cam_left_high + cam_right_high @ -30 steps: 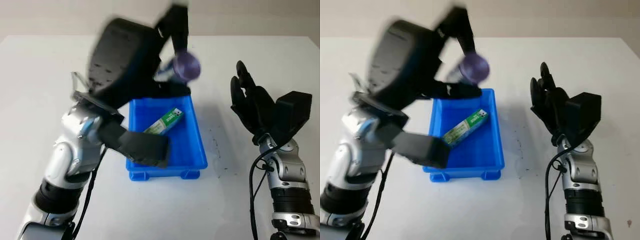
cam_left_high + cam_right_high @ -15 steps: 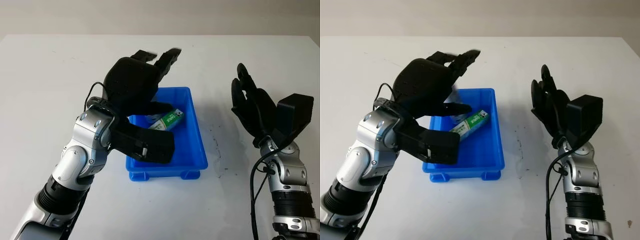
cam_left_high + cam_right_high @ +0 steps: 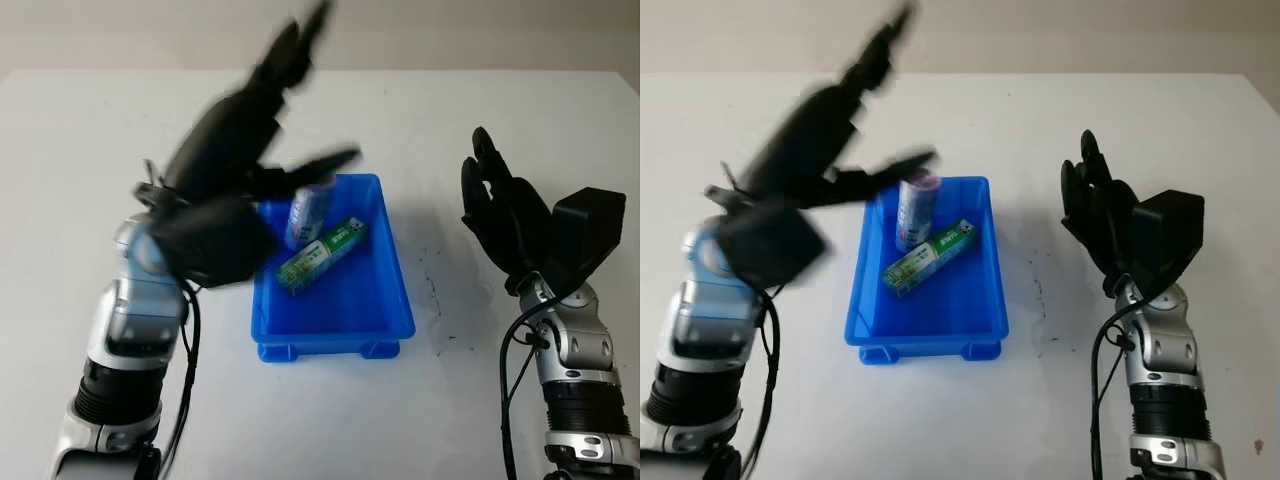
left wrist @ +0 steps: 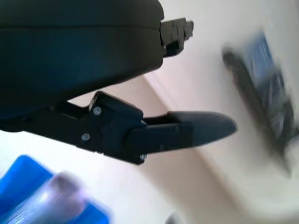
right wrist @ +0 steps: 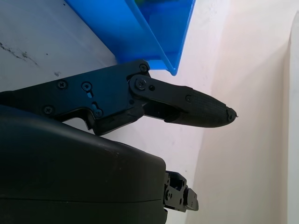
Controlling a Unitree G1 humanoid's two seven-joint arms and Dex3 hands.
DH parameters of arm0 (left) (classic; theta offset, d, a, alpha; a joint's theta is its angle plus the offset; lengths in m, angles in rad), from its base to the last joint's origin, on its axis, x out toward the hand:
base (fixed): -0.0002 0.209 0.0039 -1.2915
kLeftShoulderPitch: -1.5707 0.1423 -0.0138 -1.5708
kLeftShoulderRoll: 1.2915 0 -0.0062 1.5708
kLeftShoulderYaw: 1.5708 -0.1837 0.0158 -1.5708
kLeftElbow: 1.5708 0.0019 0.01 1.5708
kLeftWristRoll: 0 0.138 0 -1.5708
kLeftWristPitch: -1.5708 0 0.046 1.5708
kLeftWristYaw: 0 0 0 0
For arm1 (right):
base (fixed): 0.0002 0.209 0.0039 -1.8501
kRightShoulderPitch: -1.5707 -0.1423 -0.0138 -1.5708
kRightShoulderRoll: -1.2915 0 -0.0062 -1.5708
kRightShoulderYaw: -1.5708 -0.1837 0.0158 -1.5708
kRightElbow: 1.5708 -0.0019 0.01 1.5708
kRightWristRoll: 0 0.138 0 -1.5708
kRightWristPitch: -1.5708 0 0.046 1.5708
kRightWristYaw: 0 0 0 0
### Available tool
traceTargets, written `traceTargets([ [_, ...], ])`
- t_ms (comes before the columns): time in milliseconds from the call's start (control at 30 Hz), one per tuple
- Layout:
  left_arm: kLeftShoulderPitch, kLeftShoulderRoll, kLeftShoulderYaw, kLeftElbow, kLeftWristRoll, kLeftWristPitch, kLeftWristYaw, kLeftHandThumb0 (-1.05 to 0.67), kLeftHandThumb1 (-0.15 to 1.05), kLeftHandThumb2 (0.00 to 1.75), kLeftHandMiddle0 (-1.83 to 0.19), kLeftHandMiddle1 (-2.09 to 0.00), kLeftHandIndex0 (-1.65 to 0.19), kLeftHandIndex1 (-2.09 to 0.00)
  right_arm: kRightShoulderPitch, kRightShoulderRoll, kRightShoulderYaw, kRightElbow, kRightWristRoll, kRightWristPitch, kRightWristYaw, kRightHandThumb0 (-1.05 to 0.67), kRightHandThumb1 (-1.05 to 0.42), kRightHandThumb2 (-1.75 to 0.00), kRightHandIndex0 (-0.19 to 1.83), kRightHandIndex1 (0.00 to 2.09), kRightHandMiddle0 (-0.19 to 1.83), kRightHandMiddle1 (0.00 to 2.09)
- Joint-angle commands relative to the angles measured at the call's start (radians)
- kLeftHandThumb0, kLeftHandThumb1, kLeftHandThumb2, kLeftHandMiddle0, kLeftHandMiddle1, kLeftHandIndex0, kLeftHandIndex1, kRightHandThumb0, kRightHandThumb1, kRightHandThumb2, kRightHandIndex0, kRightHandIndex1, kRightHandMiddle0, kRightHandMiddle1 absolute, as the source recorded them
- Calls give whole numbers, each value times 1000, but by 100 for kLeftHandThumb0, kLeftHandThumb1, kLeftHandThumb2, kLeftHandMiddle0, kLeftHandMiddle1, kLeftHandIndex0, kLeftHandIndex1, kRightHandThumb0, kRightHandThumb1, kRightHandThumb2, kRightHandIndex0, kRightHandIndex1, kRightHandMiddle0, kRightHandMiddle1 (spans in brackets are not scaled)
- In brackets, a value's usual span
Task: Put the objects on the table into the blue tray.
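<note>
Hovering at the left, above and just beside the tray's left wall: left hand [image 3: 250, 160], open, nothing in it, blurred. Below and right of it, blue tray [image 3: 385, 300] on the white table [image 3: 80, 150], with 2 things inside. Standing in the far part of the tray, close under the left hand's thumb: can [image 3: 308, 212], silver and blue with a purple top, leaning slightly, apart from the fingers. Judged light, stiff and smooth, so likely slippery and quick to tip or roll; best taken around the middle of its side. Lying slantwise just in front of the can: green and white box [image 3: 320, 256], touching or nearly touching the can, hard to tell which. Judged light cardboard, easily crushed, best gripped across its 2 long sides. Held level, pointing forward, at the right, well apart from the tray: right hand [image 3: 505, 215], open, holding nothing, idle.
</note>
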Motion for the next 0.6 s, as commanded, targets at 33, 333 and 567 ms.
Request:
traceTargets([
  [33, -13, -52, 85, 59, -185, -12, 30, -71, 105, 65, 17, -2, 16, -2, -24, 11, -4, 14, 7, -21, -5, -70, -105, -64, -19, 0, -19, 0],
  [333, 82, -45, 249, 236, -438, -42, 91, -76, 105, 74, 19, 0, 19, 0, -23, 10, 9, 17, -7, -57, -8, -70, -105, -70, -19, 0, -19, 0],
  [567, 176, -18, 246, 328, -421, -57, 90, -75, 105, 69, 19, 0, 19, 0, -29, 14, 7, 10, -11, -53, -33, -73, -105, -68, -19, 0, -19, 0],
])
